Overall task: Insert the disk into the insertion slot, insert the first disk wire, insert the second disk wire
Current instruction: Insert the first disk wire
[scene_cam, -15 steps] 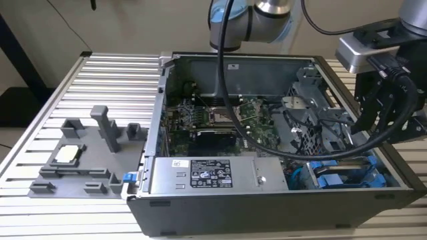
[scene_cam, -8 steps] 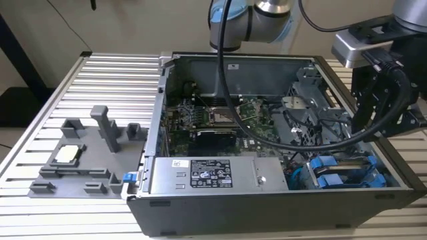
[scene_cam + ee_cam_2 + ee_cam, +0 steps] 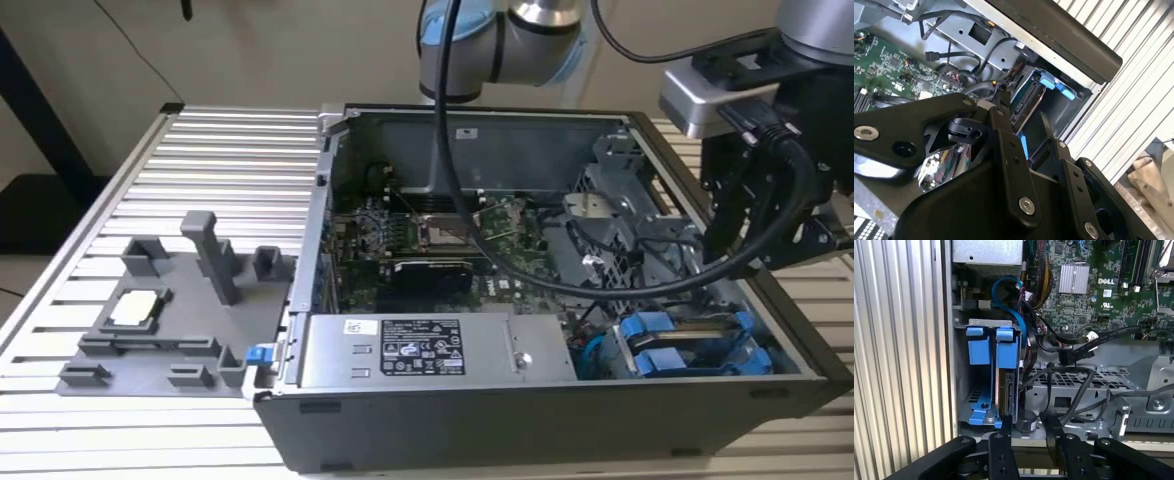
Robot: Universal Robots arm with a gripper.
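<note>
Black gripper (image 3: 1029, 421) fingers (image 3: 1006, 432) sit in the foreground of the first wrist view, spread apart and holding nothing. Just past one fingertip stands the disk (image 3: 1002, 390), on edge in its blue frame, seated in the insertion slot (image 3: 985, 323) at a corner of the computer case (image 3: 534, 440). Finger and disk are not touching; there is a clear gap between them. A second blue frame (image 3: 978, 351) sits just beside the disk. Black cables (image 3: 1066, 356) lie loose over the perforated panel (image 3: 1114, 377), with the green motherboard (image 3: 1094, 285) beyond. The case rests on a ribbed metal table (image 3: 227, 150).
</note>
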